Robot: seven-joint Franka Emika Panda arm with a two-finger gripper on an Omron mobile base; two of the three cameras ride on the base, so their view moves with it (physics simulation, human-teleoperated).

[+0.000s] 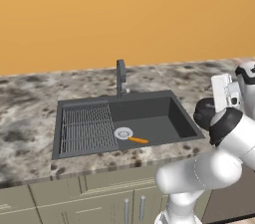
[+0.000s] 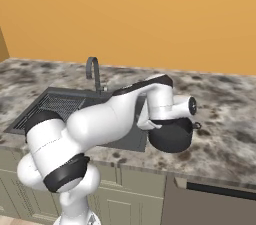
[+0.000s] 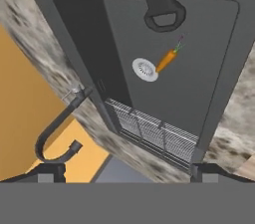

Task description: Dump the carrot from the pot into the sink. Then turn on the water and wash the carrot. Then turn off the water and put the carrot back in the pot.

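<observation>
Carrot (image 1: 138, 140): lies flat on the floor of the sink (image 1: 182, 118), just beside the round silver drain (image 1: 123, 133), clear of the wire rack (image 1: 87, 128) in the other half.
Pot (image 2: 172, 136): sits at the sink's right edge, close under the hand; in the hand view hangs at the top with one loop handle showing over the basin; cannot tell whether it rests fully on the table (image 1: 30, 98).
Claw (image 3: 127, 170): spread wide, nothing between the tips, pot apart from both; looks down over the basin from its right side.
Faucet (image 1: 120, 76): dark gooseneck behind the sink's back rim, near the middle, well apart from the claw; no water seen running.
Stage: dumping looks done, so probably time to turn the water on.
Doing it well: lift clear of the pot first, so as not to knock it into the basin. Cross above the sink rather than through it, leaving the carrot undisturbed. Approach the faucet's base from the right, where a small lever seems to stick out, though too small to be sure. Push with one fingertip, or narrow the claw beforehand, for a firm contact that does not slip off.
Risk: carrot lies off to the side of the spout, so the stream may miss it.
</observation>
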